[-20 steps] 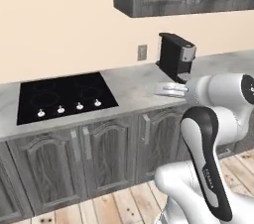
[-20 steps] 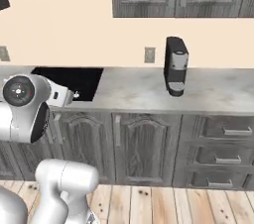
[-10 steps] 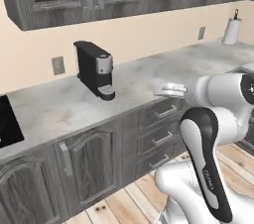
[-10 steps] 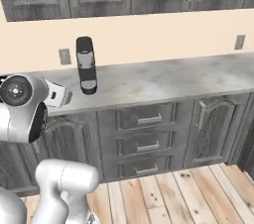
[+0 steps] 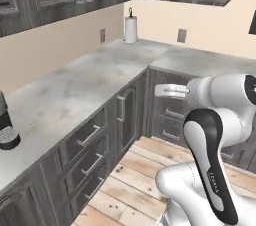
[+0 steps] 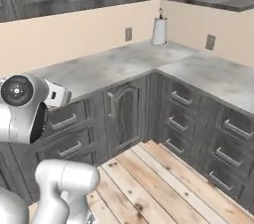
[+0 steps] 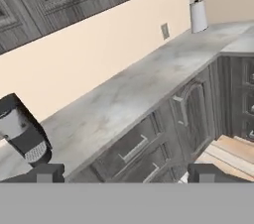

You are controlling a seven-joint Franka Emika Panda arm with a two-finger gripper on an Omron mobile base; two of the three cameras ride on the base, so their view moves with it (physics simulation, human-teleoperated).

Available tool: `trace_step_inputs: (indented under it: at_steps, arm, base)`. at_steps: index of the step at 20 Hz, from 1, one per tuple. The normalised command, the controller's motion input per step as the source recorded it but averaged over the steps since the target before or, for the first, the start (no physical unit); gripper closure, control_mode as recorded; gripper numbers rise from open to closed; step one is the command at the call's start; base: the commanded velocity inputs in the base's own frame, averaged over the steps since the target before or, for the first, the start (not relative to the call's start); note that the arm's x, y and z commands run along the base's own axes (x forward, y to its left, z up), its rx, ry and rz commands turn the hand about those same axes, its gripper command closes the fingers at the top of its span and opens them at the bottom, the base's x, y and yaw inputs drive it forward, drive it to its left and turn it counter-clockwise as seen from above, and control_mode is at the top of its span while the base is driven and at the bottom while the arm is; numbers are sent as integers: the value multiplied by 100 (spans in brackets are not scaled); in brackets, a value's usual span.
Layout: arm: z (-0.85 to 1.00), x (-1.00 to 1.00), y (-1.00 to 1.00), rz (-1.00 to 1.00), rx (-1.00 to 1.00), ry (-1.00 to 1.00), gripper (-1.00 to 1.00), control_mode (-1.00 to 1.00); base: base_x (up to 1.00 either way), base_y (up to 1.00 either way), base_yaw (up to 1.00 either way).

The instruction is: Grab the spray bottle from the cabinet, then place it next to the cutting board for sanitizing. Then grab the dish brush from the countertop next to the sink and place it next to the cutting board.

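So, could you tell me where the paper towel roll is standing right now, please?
The paper towel roll stands upright at the back of the countertop, in the corner against the wall, between two wall outlets; in the hand view it is at top right.

A: Any text, label or number you can read here?

B: None. The robot arm (image 5: 212,180) carries a faint row of marks on its dark forearm in the left base view, too blurred to make out.

A: And on the coffee machine (image 7: 22,131) or the paper towel roll (image 6: 159,30)?

B: No lettering is legible on either.
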Motion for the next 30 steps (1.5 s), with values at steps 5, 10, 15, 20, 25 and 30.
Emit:
trace_step_inputs:
  at_steps: [5, 10, 15, 20, 25, 30]
  arm:
    - [0, 0, 0, 0, 0, 0, -100, 100]
    - [0, 0, 0, 0, 0, 0, -100, 100]
    - [0, 0, 0, 0, 0, 0, -100, 100]
    - [0, 0, 0, 0, 0, 0, -100, 100]
    - [0, 0, 0, 0, 0, 0, -100, 100]
    - [0, 0, 0, 0, 0, 0, -100, 100]
  base:
    - [0, -29, -86]
    - [1, -29, -85]
    - [45, -79, -61]
    - [94, -45, -43]
    - [100, 24, -13]
    - [100, -67, 33]
